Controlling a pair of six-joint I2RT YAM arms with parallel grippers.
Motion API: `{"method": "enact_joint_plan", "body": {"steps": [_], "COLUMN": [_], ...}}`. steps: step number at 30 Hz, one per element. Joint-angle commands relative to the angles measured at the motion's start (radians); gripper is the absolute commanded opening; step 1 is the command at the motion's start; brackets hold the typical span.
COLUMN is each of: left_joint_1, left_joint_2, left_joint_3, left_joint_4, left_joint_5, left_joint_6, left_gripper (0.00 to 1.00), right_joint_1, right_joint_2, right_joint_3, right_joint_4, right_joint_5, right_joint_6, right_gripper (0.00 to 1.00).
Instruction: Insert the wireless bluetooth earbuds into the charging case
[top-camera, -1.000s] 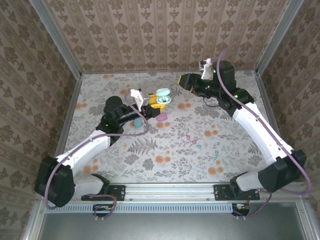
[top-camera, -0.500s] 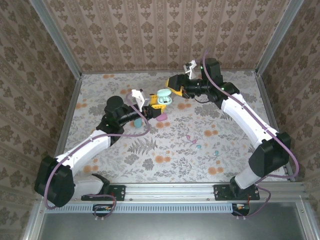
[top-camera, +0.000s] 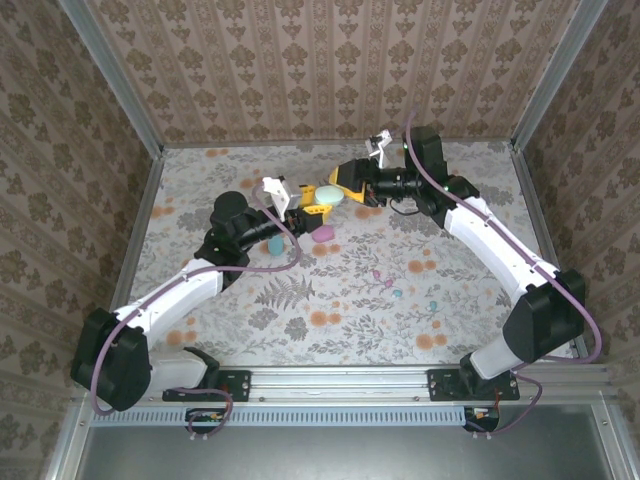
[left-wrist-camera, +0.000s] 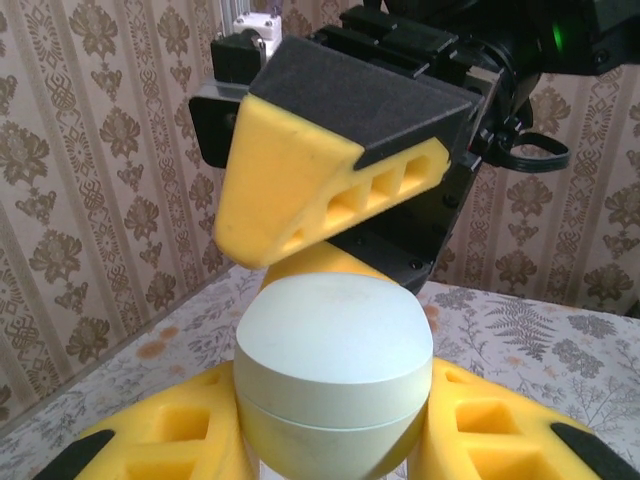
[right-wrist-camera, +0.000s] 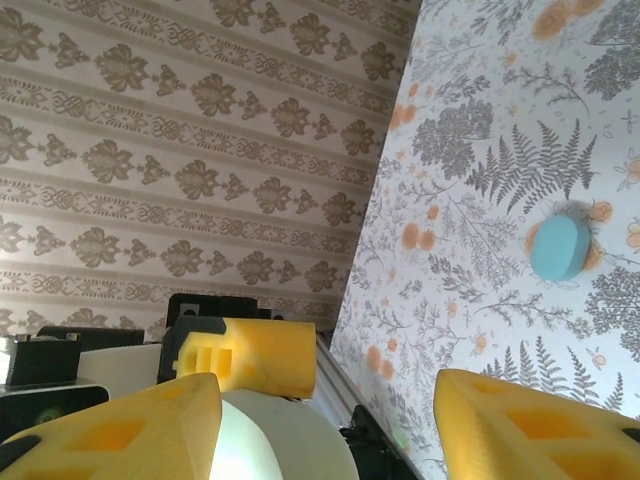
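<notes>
A mint egg-shaped charging case, lid closed, is held off the table in my left gripper, whose yellow fingers press both its sides. My right gripper is open and right at the case from the far side. One of its fingers hangs just over the lid, and the case sits beside its left finger. Four tiny earbuds lie on the table: two pink, one mint and one blue.
A pink case and a blue case lie on the floral table just in front of the left gripper. Patterned walls with metal rails enclose the table on three sides.
The right arm has swung left and down from the back right until its gripper reaches the held mint case, its jaws widening. The left arm and case have stayed put.
</notes>
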Motion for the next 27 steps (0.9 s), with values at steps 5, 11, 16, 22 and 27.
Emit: {"method": "enact_joint_plan", "body": {"steps": [5,11,16,22,27], "left_joint_1": [-0.003,-0.003,-0.003,-0.003,-0.003], "left_joint_2": [0.011,0.023,0.022,0.025,0.024], "left_joint_3": [0.020,0.022,0.021,0.022,0.024], "left_joint_4": [0.075,0.091,0.091,0.093,0.094], "left_joint_5": [-0.037,-0.027,-0.029,-0.027,-0.023], "left_joint_6": [-0.029,-0.042,-0.043,-0.045,-0.047], "left_gripper": [0.31,0.31,0.31,0.31,0.31], "right_joint_1": [0.003,0.003,0.003,0.004,0.003], "right_joint_2": [-0.044,-0.033,-0.027,-0.025,-0.021], "right_joint_3": [-0.065,-0.089,-0.103,-0.115,-0.120], "right_joint_4": [0.159,0.234,0.290,0.301,0.308], "right_joint_5": [-0.120,-0.178,-0.216,-0.237,-0.239], "right_joint_6": [0.118,0.182,0.219,0.224,0.225], "right_gripper": [0.61,0.58,0.55,0.51,0.41]}}
